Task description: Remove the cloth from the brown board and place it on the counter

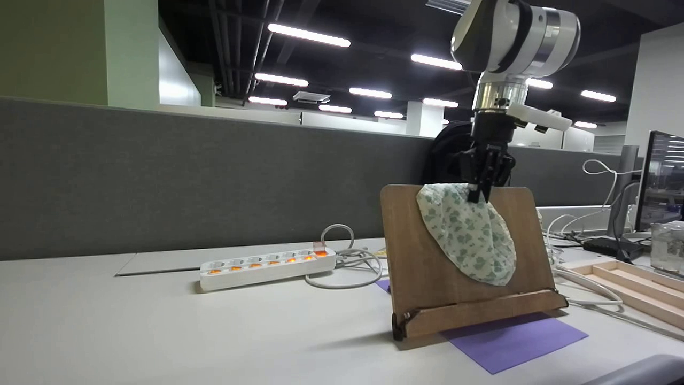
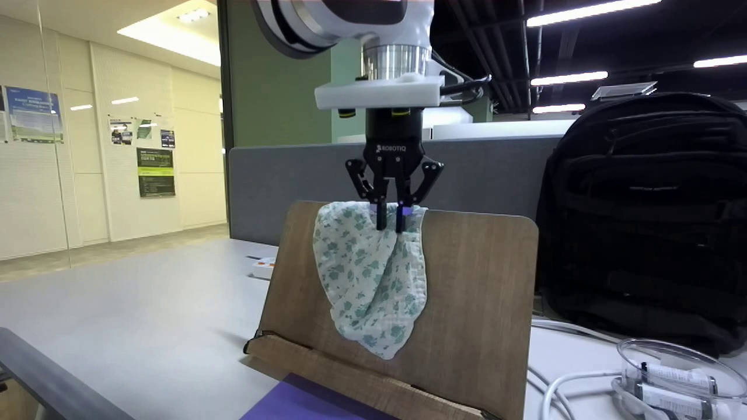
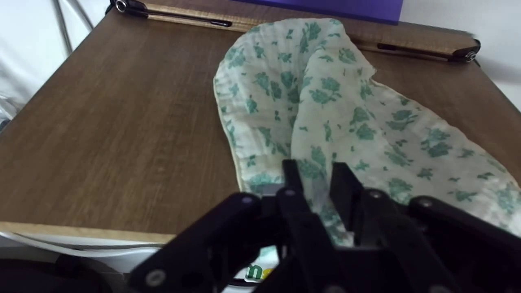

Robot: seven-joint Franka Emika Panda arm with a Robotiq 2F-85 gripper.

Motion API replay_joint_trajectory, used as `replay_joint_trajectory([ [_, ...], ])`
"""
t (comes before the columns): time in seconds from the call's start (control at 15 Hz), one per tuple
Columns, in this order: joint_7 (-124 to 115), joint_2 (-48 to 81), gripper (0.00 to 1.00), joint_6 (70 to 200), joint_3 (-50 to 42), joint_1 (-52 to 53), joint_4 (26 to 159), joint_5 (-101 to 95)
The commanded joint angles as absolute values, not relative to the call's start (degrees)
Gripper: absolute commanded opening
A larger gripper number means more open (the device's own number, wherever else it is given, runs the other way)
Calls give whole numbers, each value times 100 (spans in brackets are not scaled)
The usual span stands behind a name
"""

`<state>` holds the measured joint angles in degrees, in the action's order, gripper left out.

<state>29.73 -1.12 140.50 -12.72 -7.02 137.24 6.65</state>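
Observation:
The pale cloth (image 1: pixel 470 240) with green floral print hangs over the top edge of the upright brown board (image 1: pixel 411 256) and drapes down its front. Both also show in an exterior view, the cloth (image 2: pixel 373 303) and the board (image 2: pixel 478 291). My gripper (image 2: pixel 390 228) points down at the board's top edge, its fingertips in front of the cloth's upper part. In the wrist view the fingers (image 3: pixel 315 167) stand a small gap apart, with folded cloth (image 3: pixel 325 89) visible between them. Whether they touch it is unclear. The white-grey counter (image 1: pixel 214 331) lies around the board.
A purple sheet (image 1: pixel 518 342) lies under the board. A white power strip (image 1: pixel 267 270) with cables sits beside it. A black backpack (image 2: pixel 636 221), a clear bowl (image 2: pixel 683 385), a light wooden tray (image 1: pixel 636 289) and a monitor (image 1: pixel 662 182) stand nearby. A grey partition (image 1: pixel 214 182) runs behind.

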Motion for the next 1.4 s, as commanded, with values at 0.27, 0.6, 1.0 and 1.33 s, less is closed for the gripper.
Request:
replay_joint_trajectory([
  [0.27, 2875, -241, 0, 13326, -780, -524, 13441, 468],
  [0.6, 2866, -283, 0, 13089, 34, 166, 13326, 340],
  [1.0, 2387, 152, 0, 13631, 912, 959, 13239, -46],
  [1.33, 1722, 821, 0, 14107, 1033, 1098, 13144, -858],
])
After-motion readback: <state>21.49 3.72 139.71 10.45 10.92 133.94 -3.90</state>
